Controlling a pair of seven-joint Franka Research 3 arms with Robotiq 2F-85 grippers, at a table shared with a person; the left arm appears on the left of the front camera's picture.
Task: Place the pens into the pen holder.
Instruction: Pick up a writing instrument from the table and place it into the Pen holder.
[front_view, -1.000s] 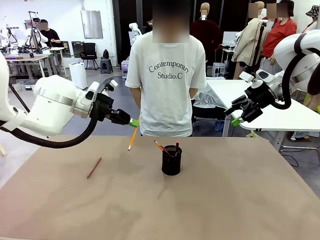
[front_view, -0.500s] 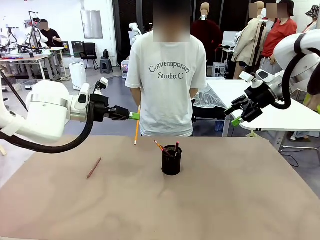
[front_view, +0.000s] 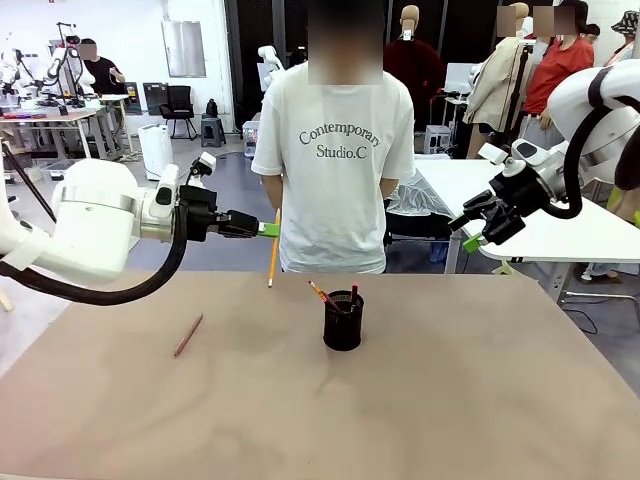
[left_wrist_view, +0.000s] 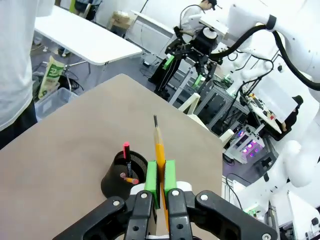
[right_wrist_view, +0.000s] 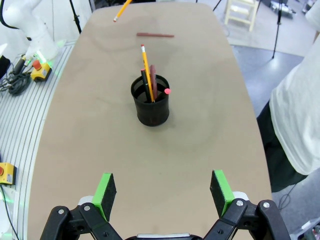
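— Yellow pen (front_view: 272, 260), where?
— Left end effector (front_view: 267, 231) clamps it near its top, up left of the pen holder (front_view: 343, 322). We judge it light, stiff, slick; mid-shaft grip suits. Right end effector (front_view: 470, 241) gapes empty.

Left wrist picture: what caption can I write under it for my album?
The left gripper pinches a yellow-orange pen above the table, near the black pen holder with pens already inside.

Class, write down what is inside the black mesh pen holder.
Pens stand in the pen holder: a yellow pen, a reddish-brown pen, a red-tipped pen. Their lower ends and the cup's bottom are hidden.
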